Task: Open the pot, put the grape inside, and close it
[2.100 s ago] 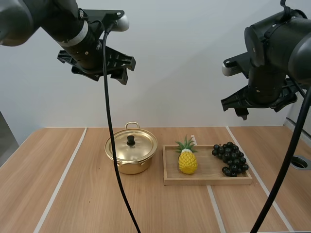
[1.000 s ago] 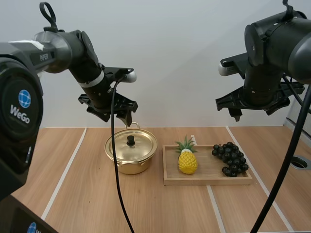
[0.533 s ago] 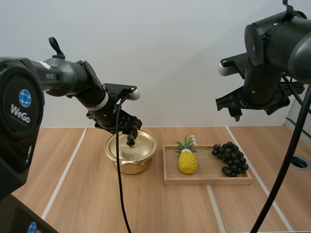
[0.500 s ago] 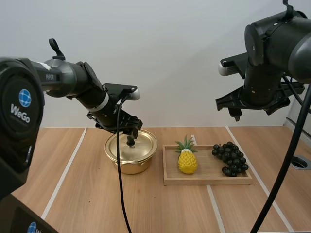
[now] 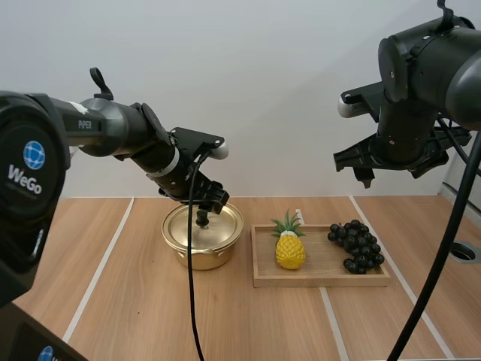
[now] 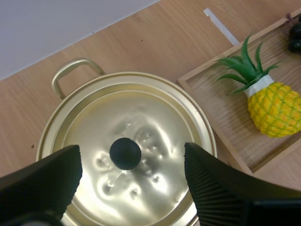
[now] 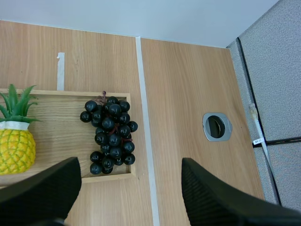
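A gold pot (image 5: 203, 238) with its lid (image 6: 127, 162) on stands left of a wooden tray (image 5: 319, 279). The lid's black knob (image 6: 125, 153) lies between the open fingers of my left gripper (image 6: 129, 186), which hovers just above the lid (image 5: 203, 213). A bunch of dark grapes (image 5: 357, 246) lies at the tray's right end (image 7: 109, 134). My right gripper (image 7: 129, 197) hangs high above the tray's right side, open and holding nothing (image 5: 394, 162).
A toy pineapple (image 5: 290, 244) sits at the tray's left end, close to the pot (image 6: 263, 99). A round grommet hole (image 7: 217, 126) is set in the table to the right of the tray. White seams run across the wooden tabletop.
My left arm has come down from high at the left until its gripper straddles the lid's knob. The right arm has barely moved.
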`<state>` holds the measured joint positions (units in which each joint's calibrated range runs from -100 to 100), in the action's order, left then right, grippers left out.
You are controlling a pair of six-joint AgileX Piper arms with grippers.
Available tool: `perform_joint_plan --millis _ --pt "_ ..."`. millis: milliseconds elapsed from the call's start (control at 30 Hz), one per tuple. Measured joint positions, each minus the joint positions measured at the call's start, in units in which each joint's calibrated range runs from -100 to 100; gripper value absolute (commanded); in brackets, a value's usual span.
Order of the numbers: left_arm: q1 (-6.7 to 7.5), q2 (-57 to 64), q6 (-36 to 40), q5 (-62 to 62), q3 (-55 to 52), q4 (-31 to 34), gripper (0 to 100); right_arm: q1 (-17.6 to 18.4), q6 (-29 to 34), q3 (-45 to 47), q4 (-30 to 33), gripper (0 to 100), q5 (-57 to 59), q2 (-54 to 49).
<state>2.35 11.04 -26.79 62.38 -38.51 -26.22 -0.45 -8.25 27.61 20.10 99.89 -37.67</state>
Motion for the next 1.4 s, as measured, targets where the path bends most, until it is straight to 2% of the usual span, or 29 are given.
perform_joint_plan --millis 67,167,433,900,967,1033,1100,1133,1400 --pt "0.69 0.0 0.6 -1.5 0.0 0.0 100 0.0 0.0 0.0 0.0 100 0.0 0.0" --pt "0.99 -0.3 1.6 -4.4 0.0 0.2 100 0.0 0.0 0.0 0.0 100 0.0 0.0" --pt "0.99 -3.1 5.0 -6.4 0.0 5.2 100 0.0 0.0 0.0 0.0 100 0.0 0.0" --pt "0.99 -7.2 5.3 -6.6 0.0 5.5 100 0.0 0.0 0.0 0.0 100 0.0 0.0" --pt "0.99 -7.3 5.3 -6.6 0.0 5.5 76 0.0 0.0 0.0 0.0 100 0.0 0.0" --pt "0.99 -7.3 5.7 -6.4 0.0 5.5 40 0.0 0.0 0.0 0.0 100 0.0 0.0" --pt "0.99 -7.3 6.5 -5.8 0.0 5.5 9 0.0 0.0 0.0 0.0 100 0.0 0.0" --pt "0.99 -7.3 7.2 -6.0 0.0 5.6 0 0.0 0.0 0.0 0.0 100 0.0 0.0" --pt "0.99 -7.3 9.3 -6.0 0.0 5.7 0 0.0 0.0 0.0 0.0 100 0.0 0.0"
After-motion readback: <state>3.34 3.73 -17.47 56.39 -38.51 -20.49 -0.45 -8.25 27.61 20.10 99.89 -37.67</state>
